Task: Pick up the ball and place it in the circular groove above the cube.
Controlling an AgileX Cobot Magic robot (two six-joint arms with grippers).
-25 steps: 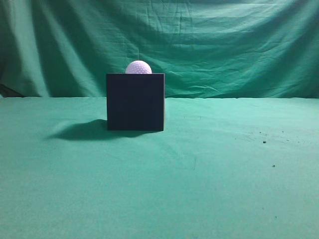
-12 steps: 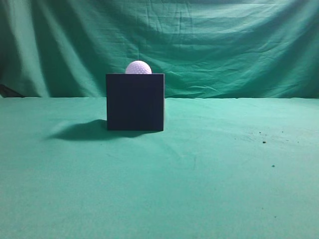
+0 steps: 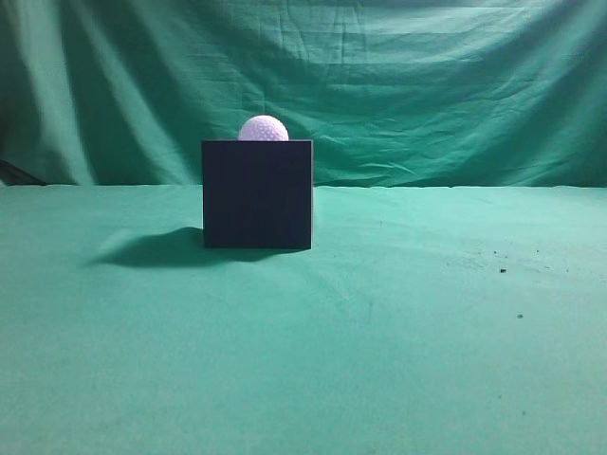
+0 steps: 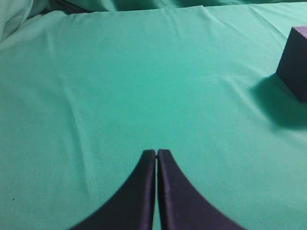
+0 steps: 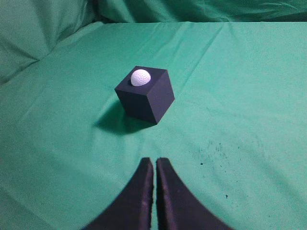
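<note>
Sitting pretty: ball [image 3: 263, 129] on top of the cube [image 3: 257, 194].
Left gripper [image 4: 156, 153] and right gripper [image 5: 154, 161] both pinched closed (holding nothing), well apart from it.

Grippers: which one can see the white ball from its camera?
The right gripper. Its view shows the whole black cube with the ball on top; the left gripper sees only the cube's edge.

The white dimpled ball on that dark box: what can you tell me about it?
The white dimpled ball looks like a golf ball, round and hard, covered in small pits. It sits on top of the dark cube, its lower part sunk below the cube's top edge in the exterior view. Only the cube touches it; neither gripper is near.
</note>
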